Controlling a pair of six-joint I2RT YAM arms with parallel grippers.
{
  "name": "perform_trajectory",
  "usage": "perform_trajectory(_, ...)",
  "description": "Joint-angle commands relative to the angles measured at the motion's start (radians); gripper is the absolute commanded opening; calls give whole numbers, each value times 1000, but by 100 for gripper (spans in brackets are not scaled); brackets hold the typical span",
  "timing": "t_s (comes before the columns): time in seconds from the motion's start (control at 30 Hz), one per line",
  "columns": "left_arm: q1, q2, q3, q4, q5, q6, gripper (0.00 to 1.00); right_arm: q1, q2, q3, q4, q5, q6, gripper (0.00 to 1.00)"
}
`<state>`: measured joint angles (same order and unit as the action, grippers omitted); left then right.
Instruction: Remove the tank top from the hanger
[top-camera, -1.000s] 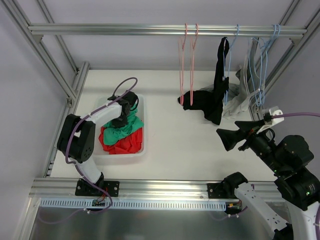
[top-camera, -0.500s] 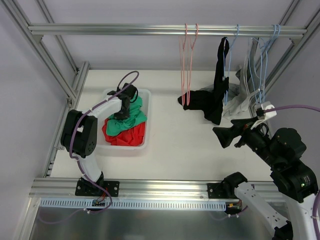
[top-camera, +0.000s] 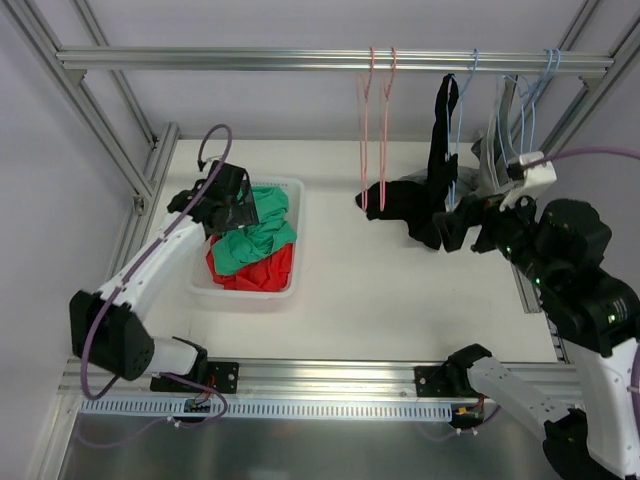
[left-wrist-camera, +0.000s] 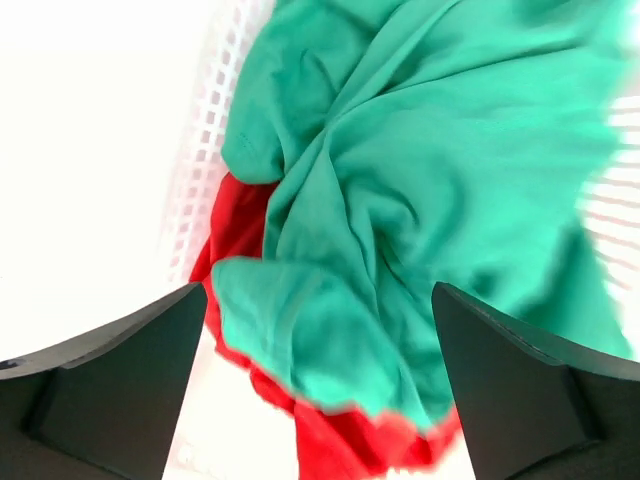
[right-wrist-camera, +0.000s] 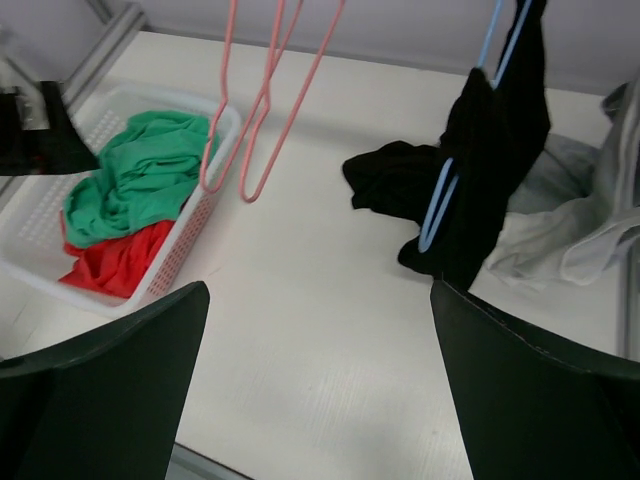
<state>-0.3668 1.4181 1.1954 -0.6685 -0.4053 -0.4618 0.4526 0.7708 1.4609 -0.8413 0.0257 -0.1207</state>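
Observation:
The black tank top (top-camera: 437, 170) hangs from a light blue hanger (top-camera: 456, 150) on the top rail, and its lower part trails onto the table (top-camera: 400, 200). The right wrist view shows the tank top (right-wrist-camera: 495, 150) and the hanger's loop (right-wrist-camera: 438, 210) ahead at upper right. My right gripper (top-camera: 465, 228) (right-wrist-camera: 318, 300) is open and empty, just right of the garment's lower end and not touching it. My left gripper (top-camera: 228, 205) (left-wrist-camera: 318, 300) is open and empty over the white basket (top-camera: 245, 293).
The basket (right-wrist-camera: 190, 240) holds a green garment (left-wrist-camera: 420, 180) on top of a red one (left-wrist-camera: 330, 440). Two empty pink hangers (top-camera: 375, 130) hang left of the tank top. A grey-white garment (top-camera: 480, 205) and more blue hangers (top-camera: 520, 120) crowd the right end of the rail.
My left gripper opened, let go of the green garment and pulled up and to the back left. My right arm moved a little to the back, toward the black tank top.

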Motion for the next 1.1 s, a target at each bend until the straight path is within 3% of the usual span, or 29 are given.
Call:
perform_trajectory(0.0, -15, -171, 33, -52, 75, -28, 99, -17, 142, 140, -36, 161, -75, 99)
perform_trajectory(0.17, -31, -476, 52, -72, 157, 20, 99, -104, 309, 291, -33, 166, -152, 97)
perform_trajectory(0.27, -31, -614, 29, -71, 246, 57, 99, -158, 421, 349, 22, 120, -178, 90)
perform_trajectory(0.4, -31, -717, -26, -82, 327, 120, 99, -245, 570, 443, 61, 46, -151, 73)
perform_trajectory(0.57, -31, -755, -123, -83, 338, 143, 99, -288, 734, 538, 91, 10, -123, 49)
perform_trajectory(0.73, -31, -733, -168, -85, 342, 153, 98, -288, 769, 561, 120, 43, -117, 33)
perform_trajectory(0.87, -31, -720, -180, -83, 341, 153, 99, -288, 771, 552, 142, 60, -97, 13)
perform_trajectory(1.0, -31, -711, -186, -82, 339, 153, 99, -288, 731, 523, 179, 56, -65, 10)
perform_trajectory(1.07, -31, -708, -194, -82, 339, 152, 99, -288, 716, 510, 200, 56, -54, 3)
